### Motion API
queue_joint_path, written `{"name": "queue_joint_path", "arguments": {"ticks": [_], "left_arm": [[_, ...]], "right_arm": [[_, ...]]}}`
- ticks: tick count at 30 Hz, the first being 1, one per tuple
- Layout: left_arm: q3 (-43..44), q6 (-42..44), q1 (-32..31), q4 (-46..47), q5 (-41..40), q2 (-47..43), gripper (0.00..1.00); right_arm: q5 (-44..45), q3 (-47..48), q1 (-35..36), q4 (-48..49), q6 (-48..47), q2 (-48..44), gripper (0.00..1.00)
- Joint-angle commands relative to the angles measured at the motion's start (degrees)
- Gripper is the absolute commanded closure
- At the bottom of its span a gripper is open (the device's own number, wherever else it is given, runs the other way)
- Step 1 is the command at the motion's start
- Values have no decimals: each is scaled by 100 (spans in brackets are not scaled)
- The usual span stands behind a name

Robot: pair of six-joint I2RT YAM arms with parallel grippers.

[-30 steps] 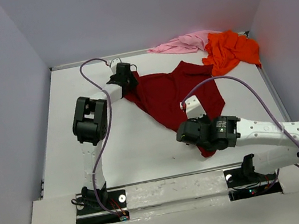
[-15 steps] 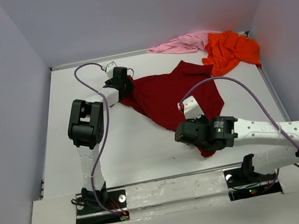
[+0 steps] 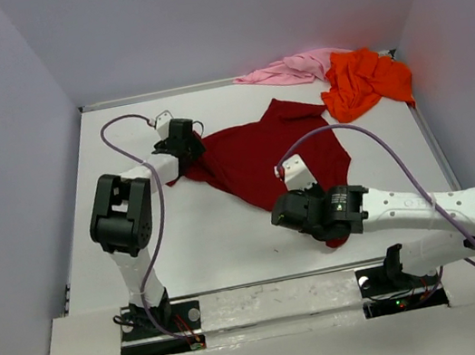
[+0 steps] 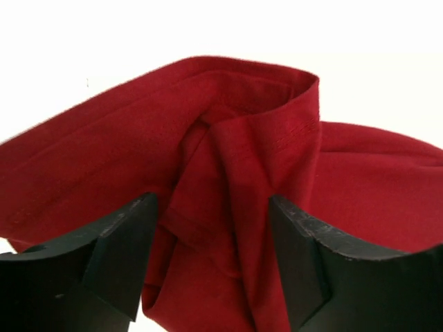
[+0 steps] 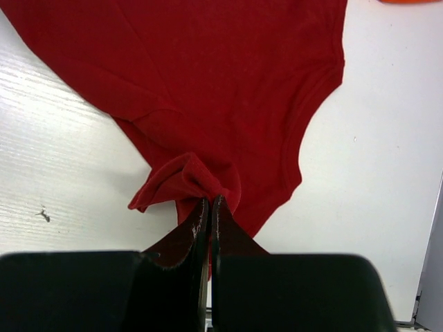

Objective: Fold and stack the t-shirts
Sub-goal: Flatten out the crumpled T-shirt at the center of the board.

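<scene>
Pinching crimson tee (image 3: 251, 152) w/ R gripper (image 5: 210, 204), L gripper (image 4: 211, 207) wide astride its fold.

The left arm (image 3: 122, 218) is being held bent at the elbow, with its wrist at the left edge of the dark red t-shirt (image 3: 251, 152). The left gripper (image 4: 214, 207) is being held with its jaws apart and that shirt's cloth bunched between them. The right arm (image 3: 418, 210) is being held low, stretched toward the shirt's near corner. There the right gripper (image 5: 210, 204) is being pressed closed on a fold.
</scene>
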Motion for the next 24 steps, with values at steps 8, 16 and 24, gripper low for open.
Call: {"name": "queue_joint_path", "arguments": {"ticks": [8,16,24], "left_arm": [[-253,-338,26,142,-220,-620,19],[-589,-628,175,312,36,-541,24],[-192,-355,184,-280,-535,-550,24]], "right_arm": [[58,145,12,225,-38,-99,100],[-3,13,12,163,68,-205,100],[-12,13,12,172,120,-249,100]]}}
